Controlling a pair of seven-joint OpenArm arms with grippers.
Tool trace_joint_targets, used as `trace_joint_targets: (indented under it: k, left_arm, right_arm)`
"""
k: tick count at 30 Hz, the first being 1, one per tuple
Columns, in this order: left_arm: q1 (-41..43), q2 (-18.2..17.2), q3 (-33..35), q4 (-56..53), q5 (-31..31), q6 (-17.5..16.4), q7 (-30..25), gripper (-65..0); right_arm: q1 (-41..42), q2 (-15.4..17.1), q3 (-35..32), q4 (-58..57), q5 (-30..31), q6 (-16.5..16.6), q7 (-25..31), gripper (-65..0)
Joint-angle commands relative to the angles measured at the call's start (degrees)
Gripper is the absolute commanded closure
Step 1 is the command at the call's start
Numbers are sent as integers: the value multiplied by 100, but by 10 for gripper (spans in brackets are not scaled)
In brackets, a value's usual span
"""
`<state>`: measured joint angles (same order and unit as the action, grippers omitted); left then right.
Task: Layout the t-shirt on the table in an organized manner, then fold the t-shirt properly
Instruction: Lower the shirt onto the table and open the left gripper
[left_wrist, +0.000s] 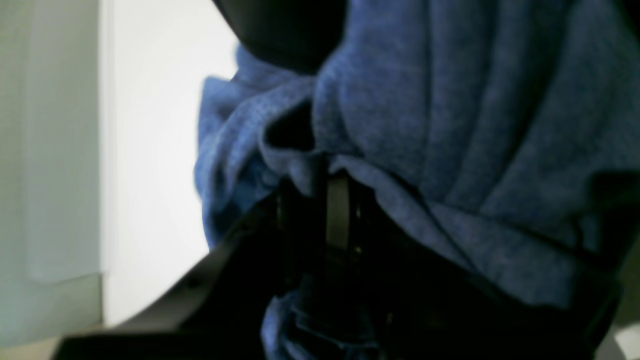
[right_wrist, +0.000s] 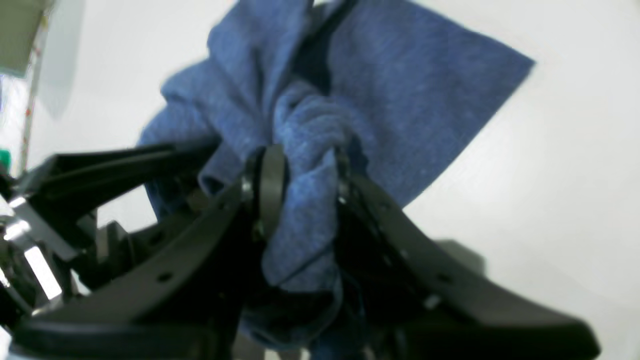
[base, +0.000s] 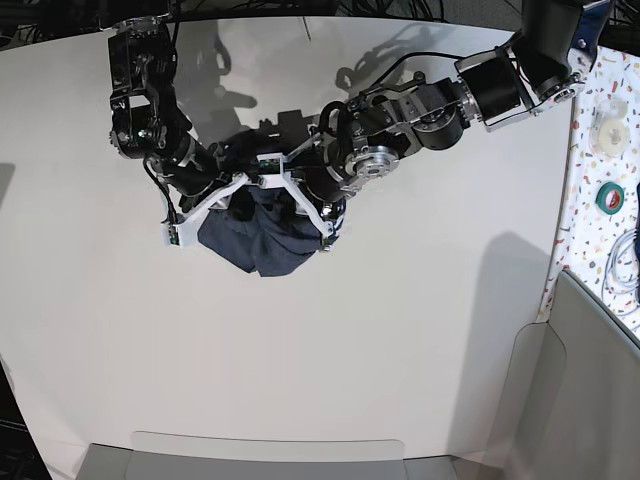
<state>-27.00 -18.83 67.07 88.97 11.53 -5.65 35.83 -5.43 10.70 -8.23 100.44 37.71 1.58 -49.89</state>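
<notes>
- The t-shirt (base: 268, 238) is a soft, heathered navy-blue knit, gathered into a crumpled, roughly triangular bundle with deep folds and rolled edges; no lettering shows on it
- It sits on the far half of the worktop (base: 330, 370), a broad, matte, plain white surface, a little left of the middle in the base view
- The left end effector (left_wrist: 320, 210) is black, with hard moulded fingers and a pale flat pad showing between them; its fingers are pressed together on a bunched ridge of the t-shirt (left_wrist: 450, 125), and the cloth drapes in thick pleats above and to the right of the grip
- In the base view this left end effector (base: 318, 222) meets the right side of the bundle, its arm reaching in from the far right
- The right end effector (right_wrist: 300, 185) has curved black fingers with small round holes along them; they are clamped on a twisted roll of the t-shirt (right_wrist: 400, 100), which passes between them and hangs out below
- Beyond that grip a flat panel of the cloth spreads over the white surface, ending in a clean corner
- In the base view the right end effector (base: 222, 200) holds the left side of the bundle, so the cloth lies between the two end effectors, touching both
- A narrow white strip with colourful speckles (base: 590, 190) runs along the right edge of the scene, well apart from the cloth
</notes>
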Motion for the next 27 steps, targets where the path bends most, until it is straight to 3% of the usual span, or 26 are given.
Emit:
trace_joint_targets:
  k: [1,8,27]
  left_arm:
    - [-574,15,-733,57,-498,1264,359,-2]
    - [-566,-20,-1217,-84,-524,1264,359,-2]
    - [-179,-47,-1225,-66,-480,1308,359,-2]
  right_arm:
    - [-534,165,-219,17,-409,822,-1451,0]
    - [-727,543,-184,518,-391,822,-1451,0]
    - [-727,552,-184,668,-400,822,-1451,0]
